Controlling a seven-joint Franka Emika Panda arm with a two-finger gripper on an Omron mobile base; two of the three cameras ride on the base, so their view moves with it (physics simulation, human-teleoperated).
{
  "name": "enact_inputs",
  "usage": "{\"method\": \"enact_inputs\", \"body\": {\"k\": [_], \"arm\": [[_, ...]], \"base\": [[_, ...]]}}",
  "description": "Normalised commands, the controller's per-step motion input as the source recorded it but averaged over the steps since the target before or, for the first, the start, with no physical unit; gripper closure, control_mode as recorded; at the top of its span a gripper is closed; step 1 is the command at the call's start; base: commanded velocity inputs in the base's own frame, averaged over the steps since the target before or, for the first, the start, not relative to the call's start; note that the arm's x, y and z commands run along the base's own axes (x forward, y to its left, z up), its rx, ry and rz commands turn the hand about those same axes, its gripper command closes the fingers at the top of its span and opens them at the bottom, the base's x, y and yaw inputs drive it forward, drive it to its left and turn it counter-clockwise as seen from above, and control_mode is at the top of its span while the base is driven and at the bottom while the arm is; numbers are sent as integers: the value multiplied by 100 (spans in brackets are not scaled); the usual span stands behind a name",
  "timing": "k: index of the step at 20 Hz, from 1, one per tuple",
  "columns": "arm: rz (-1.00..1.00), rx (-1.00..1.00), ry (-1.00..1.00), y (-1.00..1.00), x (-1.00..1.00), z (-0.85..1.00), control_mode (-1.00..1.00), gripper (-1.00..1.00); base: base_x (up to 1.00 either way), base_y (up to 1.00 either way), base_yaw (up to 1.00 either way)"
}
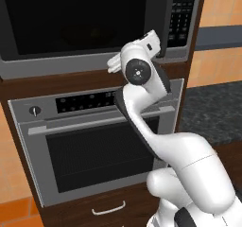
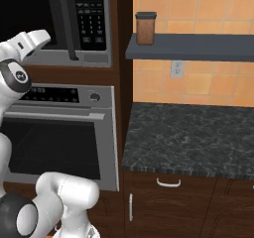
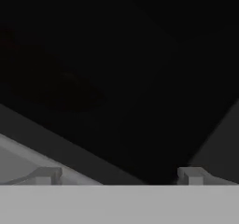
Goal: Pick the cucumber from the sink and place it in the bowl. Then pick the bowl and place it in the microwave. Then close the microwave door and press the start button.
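Colours and patterns at the microwave wall

The microwave [image 1: 90, 22] is rendered black, with a grey lower frame and pale keys on its dark keypad panel [image 2: 90, 16]. The wall oven [image 1: 94, 145] is shown in steel grey with a dark glass window. The arm [image 1: 142, 86] is coloured white with dark joints. The worktop [image 2: 193, 138] is patterned in mottled dark grey stone. Orange-tan tiles [image 2: 208, 83] are seen behind a slate-grey shelf [image 2: 193, 47], on which a brown jar [image 2: 146, 29] with a dark lid is set. The cabinets [image 2: 173, 202] are dark brown wood.
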Motion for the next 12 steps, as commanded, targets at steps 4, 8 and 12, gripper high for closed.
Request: {"method": "enact_inputs", "body": {"k": [4, 8, 12], "arm": [[0, 0, 6, 0, 30, 0, -100, -100], [0, 0, -13, -21, -94, 1, -100, -100], [0, 6, -24, -85, -100, 1, -100, -100]], "base": [[0, 0, 0], [0, 0, 0], [0, 0, 0]]}}
